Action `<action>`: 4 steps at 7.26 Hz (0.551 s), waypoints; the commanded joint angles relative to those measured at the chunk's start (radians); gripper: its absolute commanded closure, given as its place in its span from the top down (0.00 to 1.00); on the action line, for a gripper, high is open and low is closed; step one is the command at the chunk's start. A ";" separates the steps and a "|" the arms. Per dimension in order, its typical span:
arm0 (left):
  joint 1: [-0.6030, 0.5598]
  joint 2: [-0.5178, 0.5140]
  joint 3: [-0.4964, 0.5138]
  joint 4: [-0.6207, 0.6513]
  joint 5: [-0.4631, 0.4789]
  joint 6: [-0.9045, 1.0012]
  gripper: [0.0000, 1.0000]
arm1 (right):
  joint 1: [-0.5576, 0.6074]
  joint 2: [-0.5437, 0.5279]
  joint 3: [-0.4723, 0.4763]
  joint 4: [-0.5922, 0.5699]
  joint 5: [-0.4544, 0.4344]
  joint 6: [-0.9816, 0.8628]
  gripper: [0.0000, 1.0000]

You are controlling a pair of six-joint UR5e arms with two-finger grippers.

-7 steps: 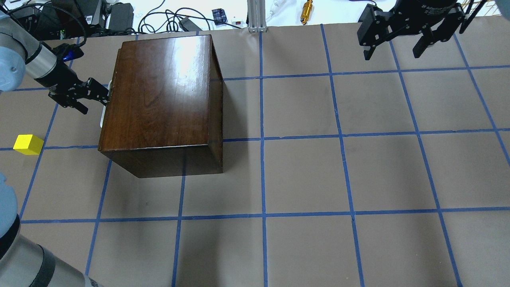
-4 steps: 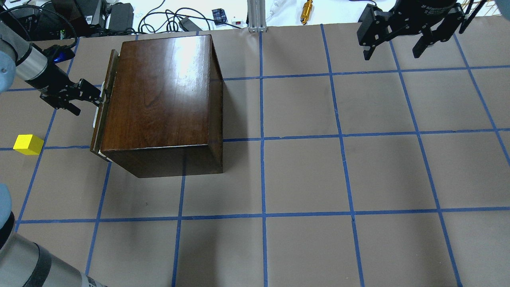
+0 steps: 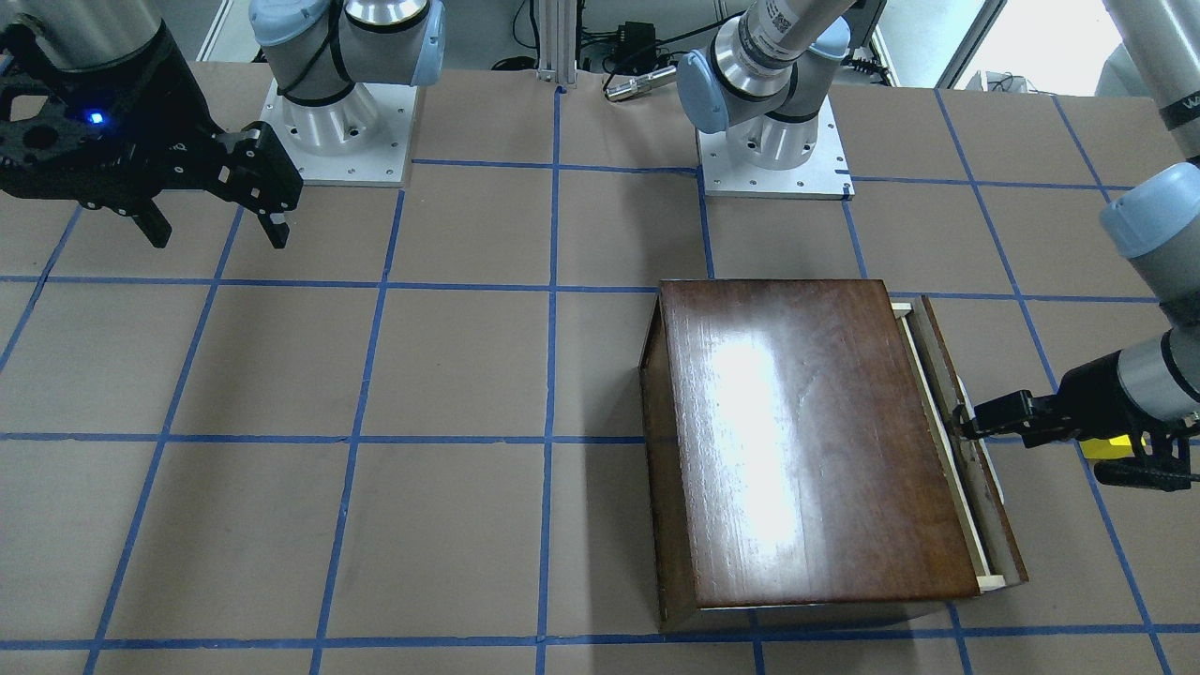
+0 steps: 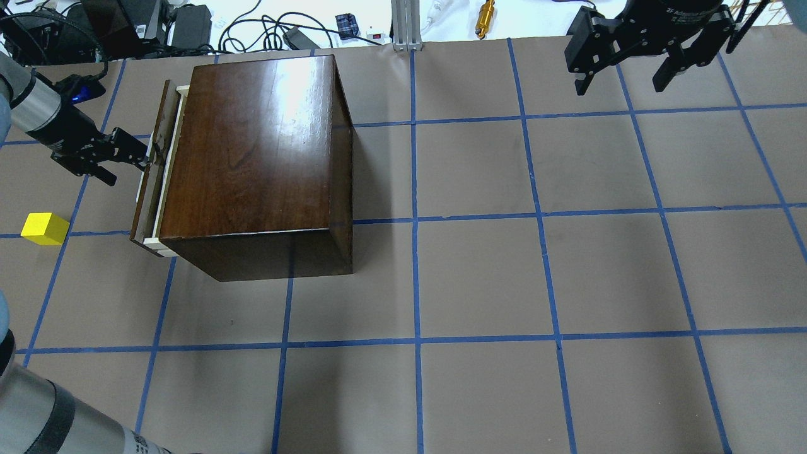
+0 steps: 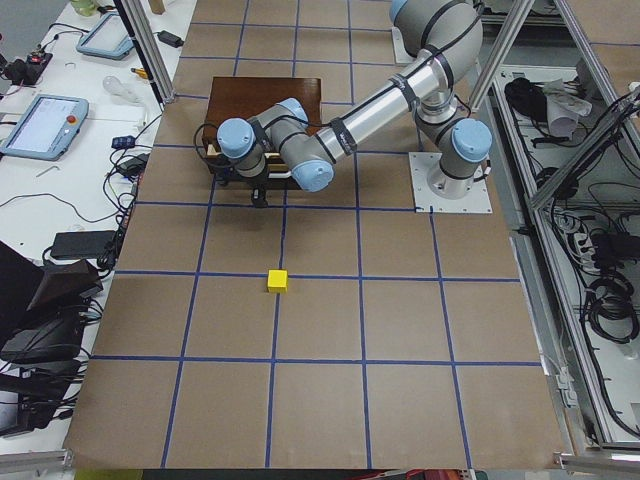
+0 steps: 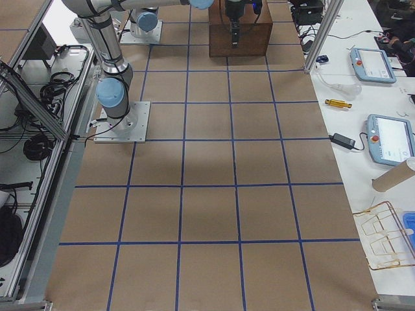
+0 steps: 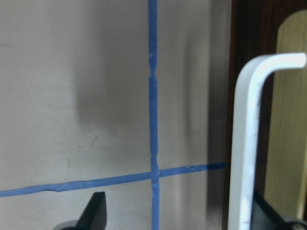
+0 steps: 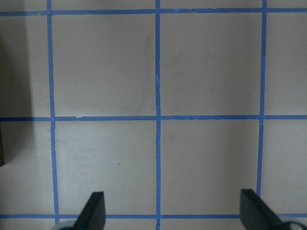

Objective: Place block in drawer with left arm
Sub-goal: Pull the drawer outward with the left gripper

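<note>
The yellow block [image 4: 44,228] lies on the table left of the dark wooden box [image 4: 252,151]; the exterior left view shows the block [image 5: 277,281] too. The drawer [image 4: 154,170] sticks a little way out of the box's left side, its pale rim showing. My left gripper [image 4: 129,169] is open, one finger hooked behind the drawer's white handle [image 7: 242,143], the other finger outside it. My right gripper [image 4: 620,87] is open and empty, high over the far right of the table. In the front-facing view the block [image 3: 1106,446] is partly hidden behind my left gripper [image 3: 1027,448].
Cables, a power supply and a brass part [image 4: 485,17] lie beyond the table's far edge. An aluminium post [image 4: 403,25] stands at the back centre. Blue tape lines grid the brown table [image 4: 479,277].
My left gripper has moved left with the handle, and the drawer has slid from shut to a little way out of the box. The block and right arm have not moved.
</note>
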 commanded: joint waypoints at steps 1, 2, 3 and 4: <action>0.026 -0.001 0.002 0.000 0.000 0.007 1.00 | 0.000 -0.001 0.000 0.000 -0.001 0.000 1.00; 0.030 -0.001 0.002 0.000 0.000 0.018 1.00 | 0.000 -0.001 0.000 0.000 -0.001 0.000 1.00; 0.036 -0.002 0.002 0.000 0.002 0.022 1.00 | 0.000 0.000 0.000 0.000 -0.001 0.000 1.00; 0.049 -0.008 0.002 0.000 0.002 0.031 1.00 | 0.000 -0.001 0.000 0.000 0.001 0.000 1.00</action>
